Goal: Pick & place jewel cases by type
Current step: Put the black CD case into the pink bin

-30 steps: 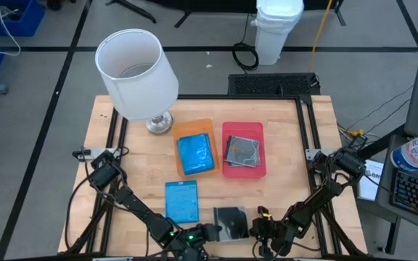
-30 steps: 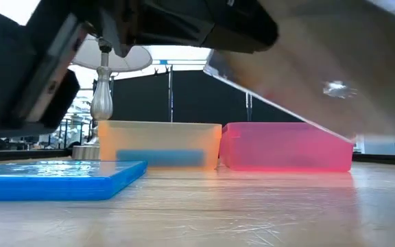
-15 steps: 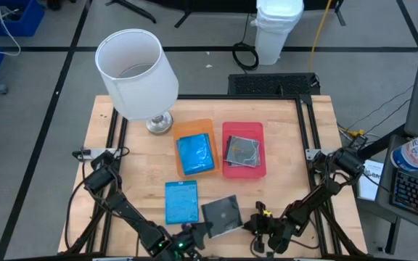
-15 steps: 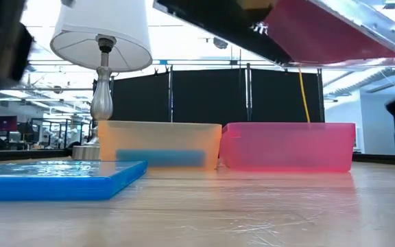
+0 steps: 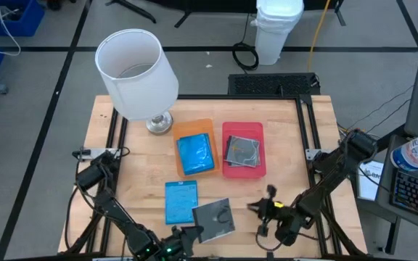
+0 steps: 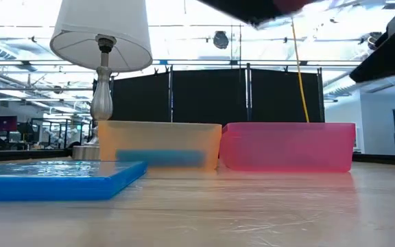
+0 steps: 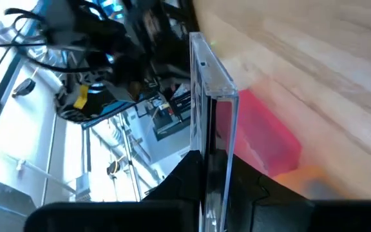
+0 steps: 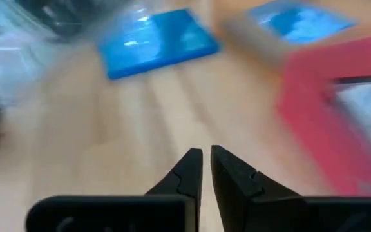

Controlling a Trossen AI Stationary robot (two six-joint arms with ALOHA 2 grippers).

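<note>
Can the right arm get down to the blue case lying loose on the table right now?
Probably yes. The right hand is empty, fingers nearly shut, and nothing lies on the blue case. But the left hand holds a clear case raised right beside it, crowding the approach.

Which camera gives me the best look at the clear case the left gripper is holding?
The high view: the clear jewel case shows its whole dark face, held off the table by the left gripper. The left wrist view shows it only edge-on between the fingers. The low view catches just a blurred edge; the right wrist view shows nothing definite.
</note>
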